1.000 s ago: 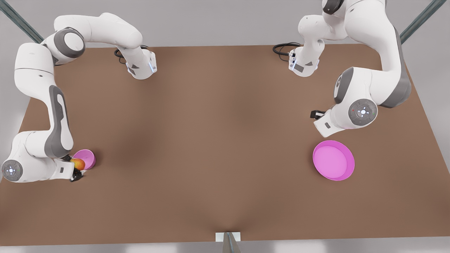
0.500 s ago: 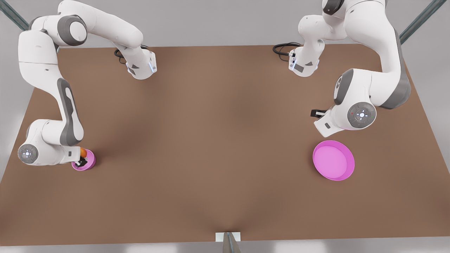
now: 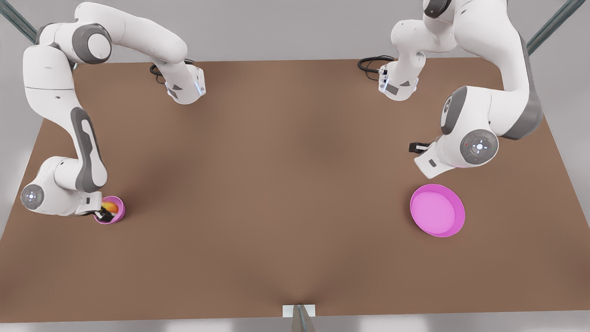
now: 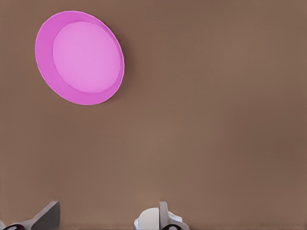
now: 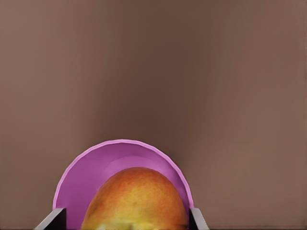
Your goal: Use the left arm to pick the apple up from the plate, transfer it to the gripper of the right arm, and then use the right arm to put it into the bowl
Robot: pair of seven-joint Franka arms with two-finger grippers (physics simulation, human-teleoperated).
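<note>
Pink bowl (image 3: 112,212): sits at the front view's left on the brown table (image 3: 276,184), partly covered by the right gripper (image 3: 107,213); in the right wrist view its near rim is cut off by the frame edge.
Apple (image 5: 136,201): inside the bowl's opening, between the right gripper's two fingers. Only its upper part shows in the right wrist view, reddish-orange fading to yellow near the frame edge. From the front view it's a small orange sliver behind the black fingers.
Apple's axis: looks slightly elongated, narrower end toward the bowl's far wall, but can't make out stem or which end is up.
Right gripper: fingers (image 5: 53,218) sit on either side of the apple, spread wider than it with a gap visible, so not pinching the apple. Can't tell if the apple touches the bowl's floor.
Left gripper (image 3: 417,148): at the front view's right, hovering beyond the plate, apart from it. Fingers mostly cut off, can't tell their state.
Plate (image 4: 79,57): bare, flat on the table, well apart from the bowl.
</note>
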